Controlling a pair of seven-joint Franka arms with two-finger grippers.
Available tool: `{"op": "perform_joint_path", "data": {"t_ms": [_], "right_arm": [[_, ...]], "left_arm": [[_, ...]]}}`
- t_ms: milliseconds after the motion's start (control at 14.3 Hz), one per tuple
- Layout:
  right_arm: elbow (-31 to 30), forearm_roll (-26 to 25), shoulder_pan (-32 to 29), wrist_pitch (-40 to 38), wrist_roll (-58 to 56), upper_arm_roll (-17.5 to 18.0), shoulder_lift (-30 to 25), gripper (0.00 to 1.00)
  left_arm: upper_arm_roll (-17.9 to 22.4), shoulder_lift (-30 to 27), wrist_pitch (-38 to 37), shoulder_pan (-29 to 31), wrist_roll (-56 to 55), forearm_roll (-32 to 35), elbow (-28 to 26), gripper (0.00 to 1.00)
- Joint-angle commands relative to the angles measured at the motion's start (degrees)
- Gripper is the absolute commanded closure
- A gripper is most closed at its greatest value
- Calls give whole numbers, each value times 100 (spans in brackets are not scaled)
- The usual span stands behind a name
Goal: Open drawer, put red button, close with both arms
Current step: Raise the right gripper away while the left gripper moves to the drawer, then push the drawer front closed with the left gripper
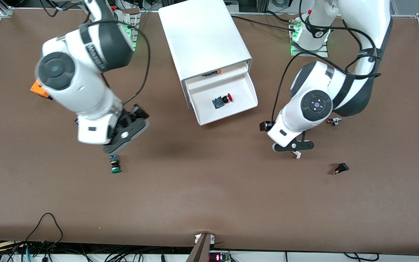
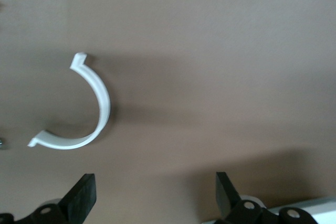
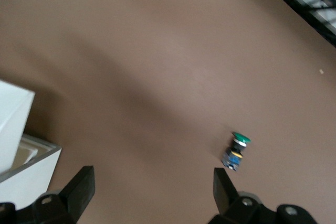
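My left hand [image 1: 294, 150] hangs over bare worktop [image 1: 209, 196] toward the left arm's end, open wide and holding nothing; in its wrist view the two fingers [image 2: 81, 195] stand well apart with only brown surface between them. A white curved clip [image 2: 84, 106] lies on the worktop under that hand, touching neither finger.

My right hand [image 1: 122, 140] is over the worktop toward the right arm's end, also spread wide and empty, its fingers [image 3: 79, 187] far apart in its wrist view. The green button [image 1: 115, 165] lies on its side on the worktop just below that hand in the front view, not touched by it.

The cabinet [image 1: 202, 40] stands between my two arms. Its drawer [image 1: 227, 109] is pulled out toward the front camera, and the red button [image 1: 223, 100] lies inside on the tray floor, on its side, red cap pointing toward the left arm's end, clear of the drawer walls. Just above the open drawer, an orange-and-black bit [image 1: 213, 73] sits at the rim of the next front.

A small black part [image 1: 341, 168] lies on the worktop near the left arm's end, nearer the front camera than my left hand, and a small metal piece [image 1: 335, 121] lies beside my left arm's elbow.
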Motion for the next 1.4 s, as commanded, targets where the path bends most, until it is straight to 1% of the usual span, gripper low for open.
{"op": "perform_joint_path", "data": {"t_ms": [0, 210, 349, 489, 559, 698, 838, 1048, 1187, 1257, 1327], "right_arm": [[-548, -37, -564, 87, 270, 93, -476, 0], [-1022, -19, -1275, 34, 244, 101, -968, 0], [-1120, -46, -1566, -149, 217, 101, -1118, 0], [-1208, -37, -1769, -256, 209, 101, -1293, 0], [-1356, -37, -1883, -256, 209, 101, -1460, 0], [-1507, -46, -1989, -291, 191, 101, -1680, 0], [-1551, -37, -2173, -335, 147, 101, -1742, 0], [-1560, -11, -2165, -335, 182, -13, -1725, 0], [-1516, -19, -2165, -449, 130, -144, -1708, 0], [-1464, 15, -2183, -571, 147, -162, -1699, 0], [-1446, -10, -2183, -599, 138, -162, -1716, 0]], "left_arm": [[41, 141, 238, -322, -331, 17, 167, 0], [50, 263, 878, -465, -480, 36, 115, 0], [50, 360, 1204, -526, -673, 36, 106, 0], [50, 378, 1223, -649, -963, 36, -16, 0], [42, 396, 1223, -667, -1008, 36, -69, 0], [41, 483, 1232, -789, -1095, -17, -122, 0], [33, 598, 1241, -938, -1297, -43, -114, 0], [-20, 668, 1188, -1045, -1614, -78, -175, 0], [-55, 677, 1162, -1054, -1623, -79, -210, 0], [-64, 677, 1144, -1062, -1606, -79, -245, 0], [-160, 677, 1057, -1063, -1580, -79, -254, 0]]}}
